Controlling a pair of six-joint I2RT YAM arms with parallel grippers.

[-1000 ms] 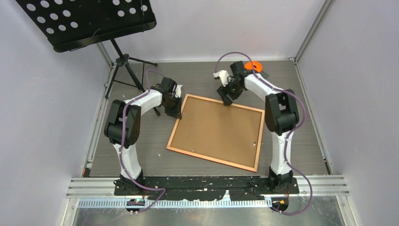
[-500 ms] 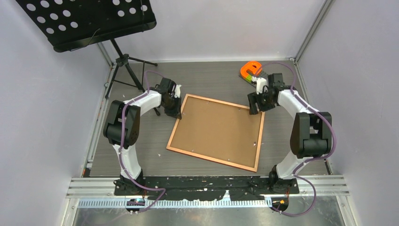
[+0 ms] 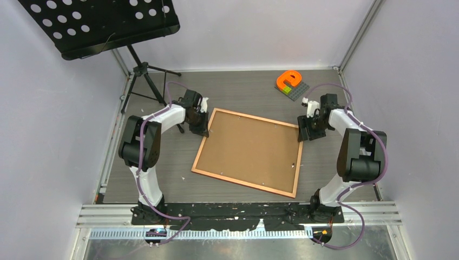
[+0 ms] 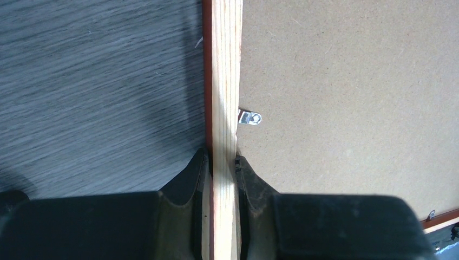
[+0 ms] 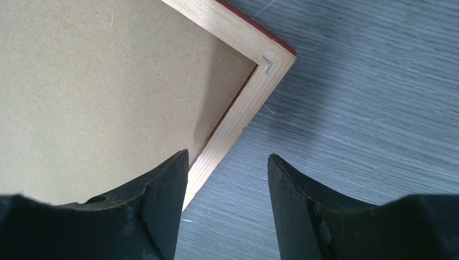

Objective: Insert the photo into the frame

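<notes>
The frame [image 3: 243, 184] lies face down on the grey table, its thin orange-brown border around a plain brown backing board [image 3: 249, 149]. My left gripper [image 3: 201, 129] is shut on the frame's left border near the far left corner; in the left wrist view the jaws [image 4: 223, 162] pinch the pale wooden border [image 4: 224, 81], beside a small metal tab [image 4: 250, 117]. My right gripper [image 3: 303, 134] is open and empty at the frame's far right corner; in the right wrist view [image 5: 228, 157] one finger is over the board [image 5: 97, 81], the other over the table, straddling the border [image 5: 244, 105]. The photo is out of view.
An orange object on a small grey plate [image 3: 288, 81] sits at the far right of the table. A black music stand [image 3: 103, 24] on a tripod [image 3: 143, 81] stands at the far left. Walls close the table on three sides.
My right arm has swung right from the frame's far edge to its far right corner. The left gripper and the frame have not moved.
</notes>
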